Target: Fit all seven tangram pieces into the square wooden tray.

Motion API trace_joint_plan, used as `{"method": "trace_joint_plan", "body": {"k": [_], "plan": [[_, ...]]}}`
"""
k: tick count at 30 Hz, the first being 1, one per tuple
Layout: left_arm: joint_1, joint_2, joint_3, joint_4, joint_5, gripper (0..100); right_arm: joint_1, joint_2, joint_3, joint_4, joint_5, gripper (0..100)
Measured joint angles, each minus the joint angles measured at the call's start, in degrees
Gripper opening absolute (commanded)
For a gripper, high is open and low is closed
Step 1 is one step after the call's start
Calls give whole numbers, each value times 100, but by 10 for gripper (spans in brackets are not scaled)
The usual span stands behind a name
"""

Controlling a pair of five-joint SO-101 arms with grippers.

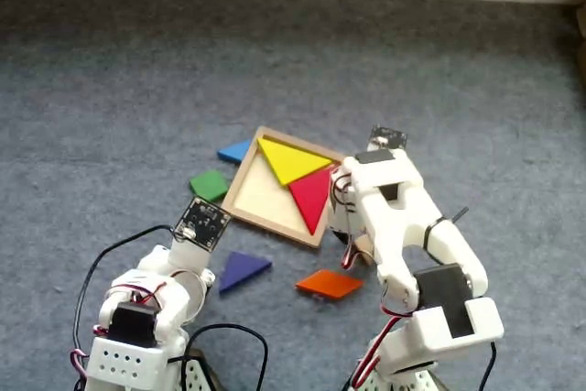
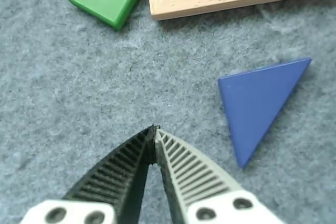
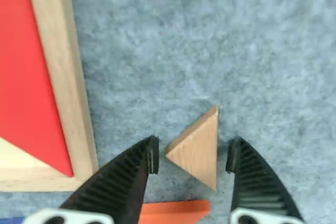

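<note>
Tray (image 1: 270, 228) lies flat, yellow triangle (image 1: 291, 160) and red triangle (image 1: 312, 197) seated inside. Green square (image 1: 210, 186) and light-blue piece (image 1: 236, 150) sit just beside its rim; blue triangle (image 1: 244, 269), orange parallelogram (image 1: 330, 284) and wooden triangle (image 3: 198, 148) lie loose nearby.

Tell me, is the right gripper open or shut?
Open. The right gripper has its fingers apart, flanking the wooden triangle.

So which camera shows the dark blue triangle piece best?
The left wrist view: the dark blue triangle piece lies whole and close, all three corners clear. The high view has it small, on the grey carpet near the square wooden tray. The right wrist view faces that tray's rim.
</note>
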Motion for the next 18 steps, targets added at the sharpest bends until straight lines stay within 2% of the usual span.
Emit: {"method": "trace_joint_plan", "body": {"k": [14, 18], "plan": [[0, 0, 0, 0, 0, 5, 0, 0, 123, -105, 105, 215], [0, 0, 0, 0, 0, 5, 149, 0, 123, -97, 141, 142]]}}
